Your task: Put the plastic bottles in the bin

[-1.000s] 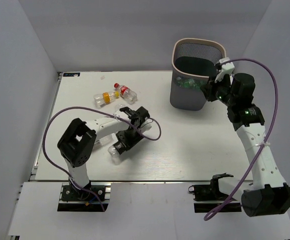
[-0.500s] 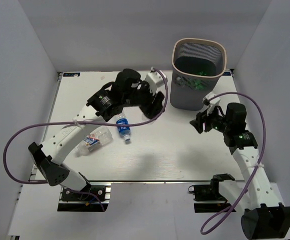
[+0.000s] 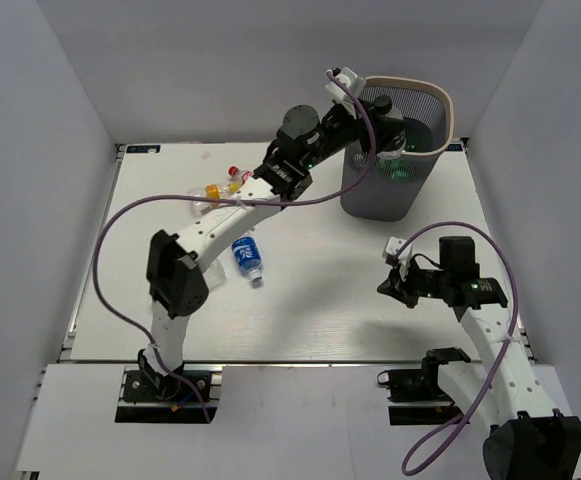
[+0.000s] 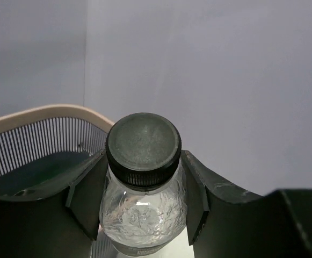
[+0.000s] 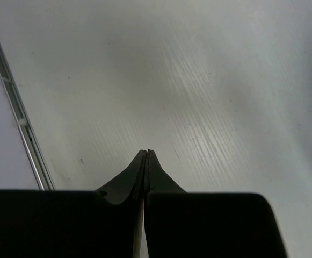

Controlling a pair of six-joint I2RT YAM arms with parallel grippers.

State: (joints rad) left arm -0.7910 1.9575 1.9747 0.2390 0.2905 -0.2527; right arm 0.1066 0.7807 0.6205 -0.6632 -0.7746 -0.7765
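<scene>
Left claw (image 4: pixel 143 180) grips clear bottle (image 4: pixel 143 148), seemingly above bin (image 4: pixel 37 114).

White table (image 3: pixel 320 300) bears bottles (image 3: pixel 246 258) (perhaps four), bin (image 3: pixel 375 195).

The left arm (image 3: pixel 220 225) rises from its base to a bent elbow, then runs long and nearly straight up and to the right, ending with the wrist held high at the far side. The left pincer (image 4: pixel 142 183) has its two fingers (image 4: pixel 86 188) pressed against opposite sides of a black-capped bottle (image 4: pixel 142 215), which it grips just below the cap. The right arm (image 3: pixel 490 340) stays close to its own side, with the forearm climbing from the base and the wrist turned to point left. The right pincer (image 3: pixel 385 286) has its fingertips pressed together with nothing between them.
</scene>
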